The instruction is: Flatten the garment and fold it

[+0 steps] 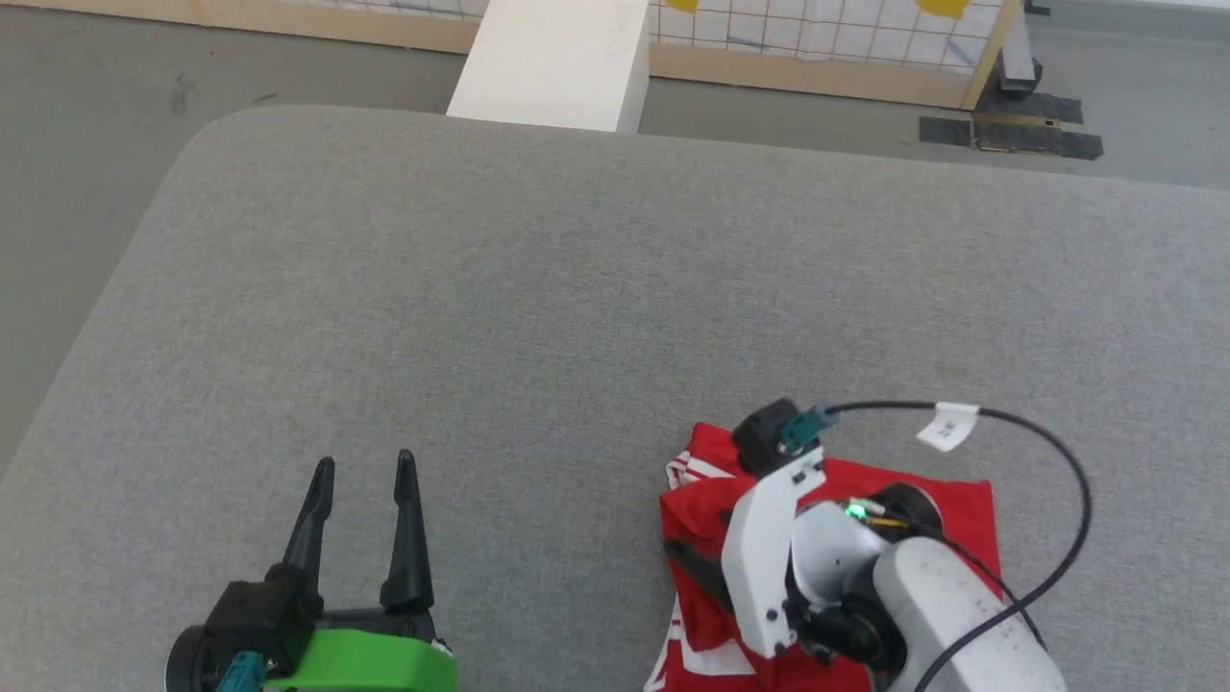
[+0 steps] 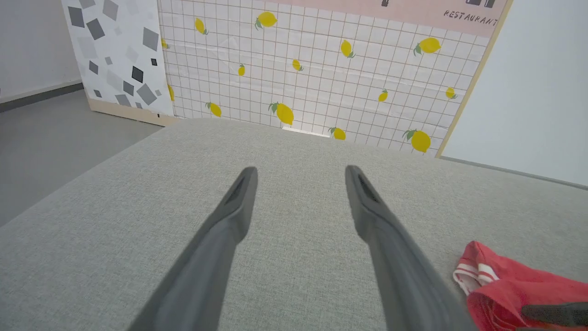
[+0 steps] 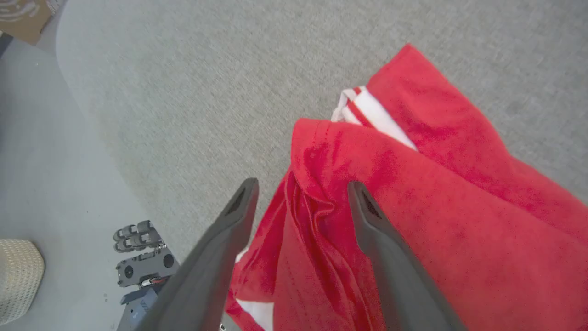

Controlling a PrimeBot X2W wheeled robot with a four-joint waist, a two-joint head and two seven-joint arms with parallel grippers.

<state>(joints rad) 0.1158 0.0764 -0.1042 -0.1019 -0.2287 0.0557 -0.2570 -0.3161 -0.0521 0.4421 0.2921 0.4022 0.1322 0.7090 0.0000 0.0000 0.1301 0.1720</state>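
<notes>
Locate the garment [image 1: 697,509] at the near right of the grey padded surface [image 1: 577,288], lying in a partly folded bundle, red body doubled over itself, one striped trim band [image 3: 367,110] poking out from under a fold. Treat as partly folded, with folding under way. Note the lower part close to the near edge of the surface, possibly overhanging; cannot confirm from these views.

Check the right gripper [image 3: 302,185]: fingers apart, nothing clamped, poised directly above the bundle and straddling a ridge of gathered pleats. Cannot tell whether touching the cloth or just clear of it. Check the left gripper [image 1: 365,461]: fingers likewise apart, empty, over bare surface well apart from the garment.

Guard against the following:
- Pinching several layers at once by closing on the pleated ridge; likely to lift the bundle as a lump instead of folding it.
- Pulling toward the near edge; likely to slide the cloth off onto the floor [image 3: 46,161].
- Working one-handed; likely to drag the bundle rather than fold it, for want of a second anchor.
- Snagging the wrist cable [image 1: 884,405] looped above the cloth during a wide sweep.
</notes>
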